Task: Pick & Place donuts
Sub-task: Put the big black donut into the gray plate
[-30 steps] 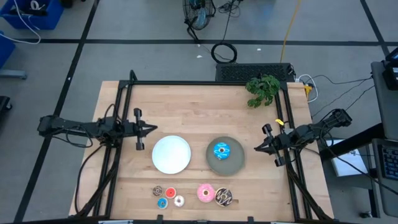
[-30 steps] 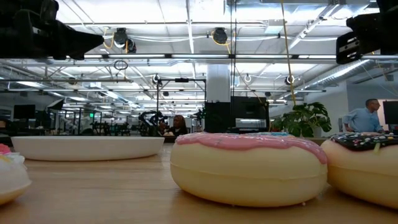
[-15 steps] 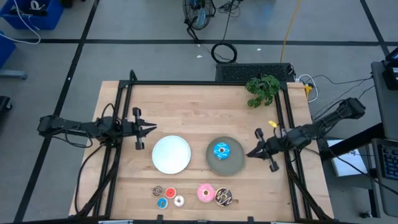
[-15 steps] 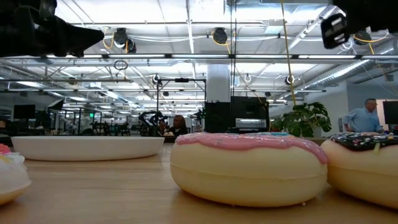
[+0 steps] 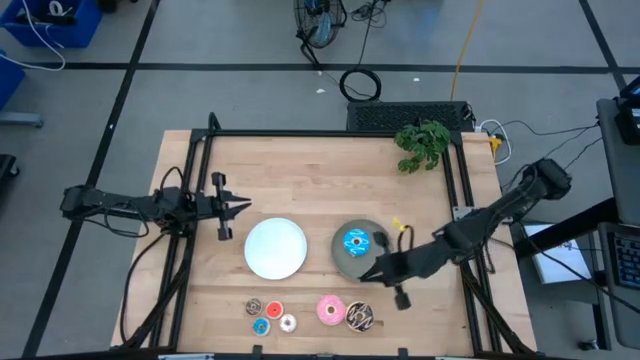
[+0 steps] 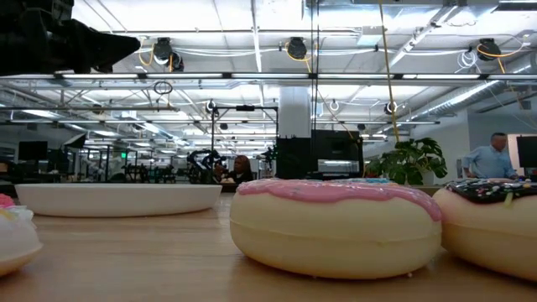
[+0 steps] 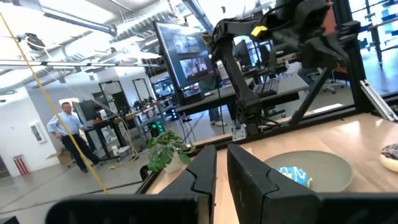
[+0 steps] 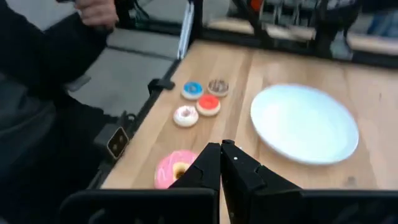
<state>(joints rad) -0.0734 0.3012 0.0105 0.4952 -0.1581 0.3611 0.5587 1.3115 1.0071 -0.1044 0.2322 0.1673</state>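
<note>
One larger blue-iced toy ring donut (image 5: 355, 241) already lies on the round grey plate (image 5: 345, 262) at the centre right of the high view, so by my reading the task has only begun. The other six wait in a row along the bottom edge of the wooden worktop (image 5: 300, 170): a pink-iced ring (image 5: 331, 310) touching a dark brown sprinkled ring (image 5: 360, 317), and to their left four tiny rings, brown (image 5: 253, 307), red (image 5: 274, 309), blue (image 5: 262, 326) and white (image 5: 288, 322). The round white plate (image 5: 275, 248) at the centre holds nothing.

The right tool (image 5: 366, 276) reaches in from the right of the frame and hovers high over the grey plate's lower edge, just beyond the pink and sprinkled rings; its fingers are pressed together and hold nothing. The left tool (image 5: 243, 207) waits at the left, above the white plate, its fingers parted by a narrow slit and empty.
</note>
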